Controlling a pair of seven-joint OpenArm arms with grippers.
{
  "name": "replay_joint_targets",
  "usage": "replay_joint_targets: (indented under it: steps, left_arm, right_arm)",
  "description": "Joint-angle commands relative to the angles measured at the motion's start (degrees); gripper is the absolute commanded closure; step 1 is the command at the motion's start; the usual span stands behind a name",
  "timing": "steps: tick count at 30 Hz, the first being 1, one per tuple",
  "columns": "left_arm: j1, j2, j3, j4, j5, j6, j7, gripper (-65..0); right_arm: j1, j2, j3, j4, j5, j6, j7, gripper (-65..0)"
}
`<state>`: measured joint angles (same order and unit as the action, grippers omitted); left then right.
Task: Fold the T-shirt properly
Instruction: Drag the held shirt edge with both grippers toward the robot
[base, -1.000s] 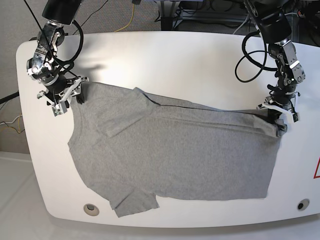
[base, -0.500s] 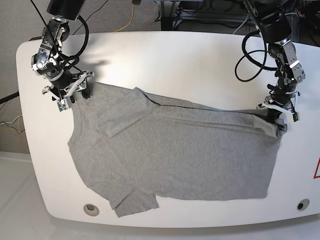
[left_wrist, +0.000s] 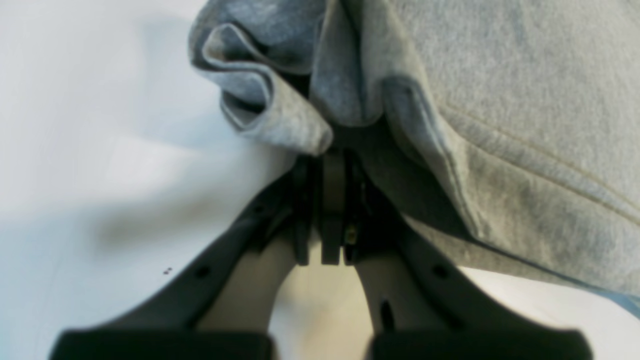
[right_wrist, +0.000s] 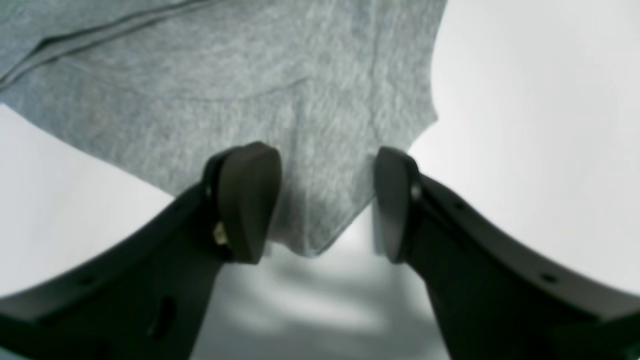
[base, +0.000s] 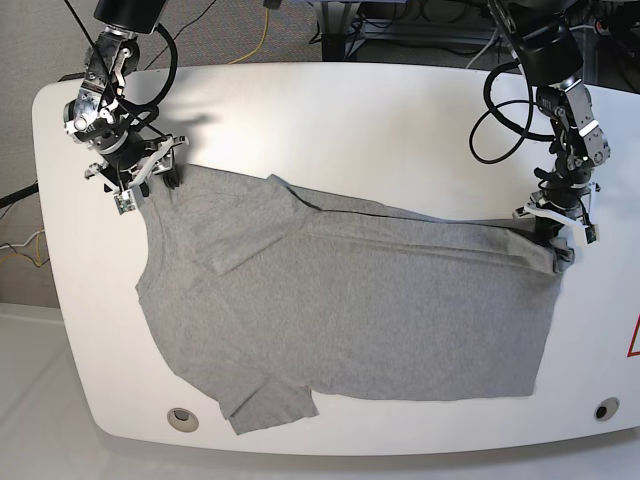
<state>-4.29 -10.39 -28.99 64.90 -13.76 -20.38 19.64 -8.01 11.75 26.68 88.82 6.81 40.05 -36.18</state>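
The heather-grey T-shirt (base: 350, 310) lies spread on the white table (base: 350, 120), with a fold line running across its upper part. My left gripper (base: 556, 237) is at the shirt's far right corner. In the left wrist view it (left_wrist: 332, 155) is shut on bunched fabric of the T-shirt (left_wrist: 500, 100). My right gripper (base: 150, 178) is at the shirt's far left corner. In the right wrist view it (right_wrist: 325, 205) is open, its fingers standing either side of a pointed corner of the T-shirt (right_wrist: 250, 90) without closing on it.
The table has a round hole near the front left (base: 182, 418) and another near the front right (base: 604, 409). A red mark (base: 633, 340) sits at the right edge. Cables (base: 490, 120) loop from the left arm over the table's back right.
My right gripper has moved a little toward the table's far edge, staying at the shirt's left corner. The left gripper and the shirt have not visibly moved.
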Motion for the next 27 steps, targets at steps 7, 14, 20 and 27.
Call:
replay_joint_targets:
  steps: [7, 14, 20, 27]
  left_arm:
    - [-0.32, -0.99, -0.24, 0.81, -0.35, -0.06, -1.31, -1.0]
    - [0.21, -0.99, -0.24, 0.99, -0.53, -0.06, -1.31, -1.0]
    - [0.29, -0.99, -0.24, 0.99, -0.53, -0.06, -1.31, -1.0]
    - [0.29, -1.08, -0.33, 1.07, -0.53, -0.23, -1.31, -1.0]
  right_arm:
    - [0.41, 0.08, 0.27, 0.72, 0.88, -0.05, 1.33, -32.0]
    - [0.14, -0.72, 0.27, -0.42, 0.44, -0.05, 3.35, -32.0]
    - [0.14, -0.72, 0.09, -3.76, 0.71, -0.05, 5.72, -32.0]
    - [0.14, -0.72, 0.00, -5.34, 0.80, -0.05, 6.16, -31.6]
